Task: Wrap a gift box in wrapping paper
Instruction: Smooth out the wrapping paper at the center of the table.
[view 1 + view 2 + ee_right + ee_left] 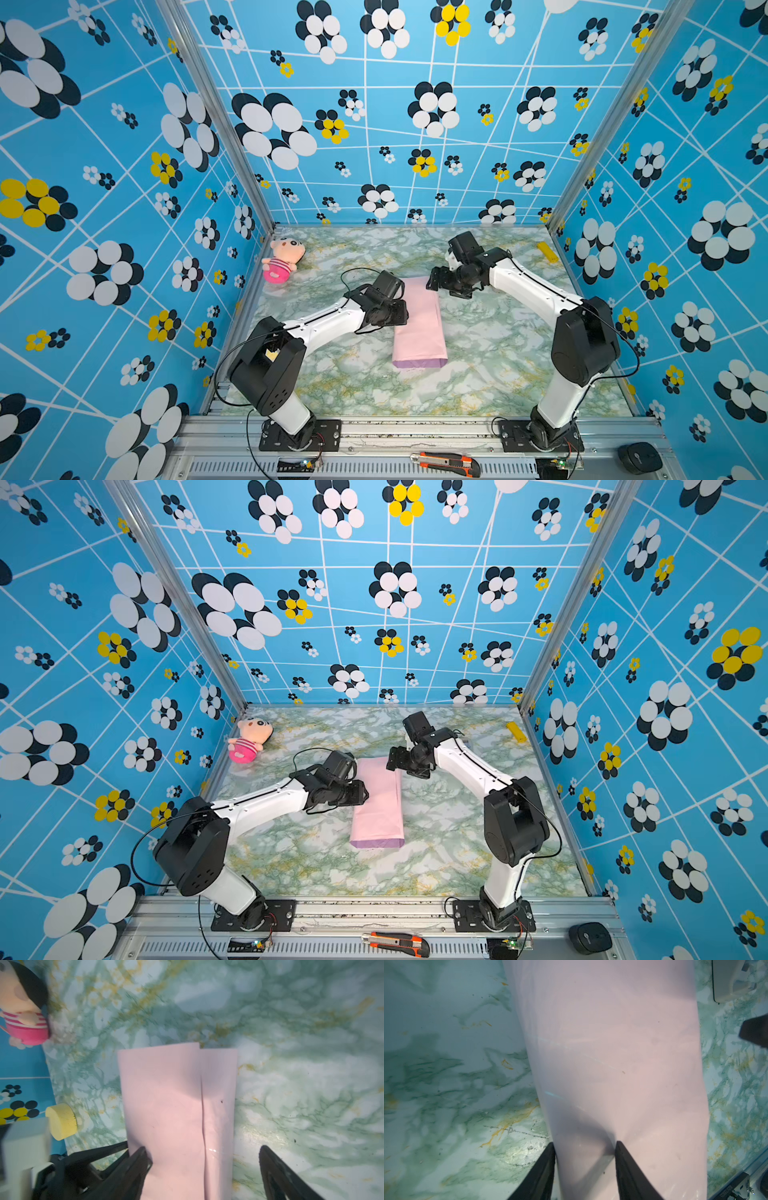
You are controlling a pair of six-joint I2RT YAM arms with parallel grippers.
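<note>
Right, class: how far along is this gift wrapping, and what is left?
Done: the paper is folded into a long sleeve, its edges overlapping along a seam; the box is hidden, presumably inside. In hand: the left fingers sit on the sleeve, and the right fingers stand open over its far end. Left: both ends look unfolded and need closing.

I see a marble-print table, pale with green and gold veins. The wrapping paper lies near its middle, folded into a long pink strip with a lilac edge at the near end. A plush doll lies well off to the paper's far left. A small yellow block lies to the paper's far right, by the wall.
</note>
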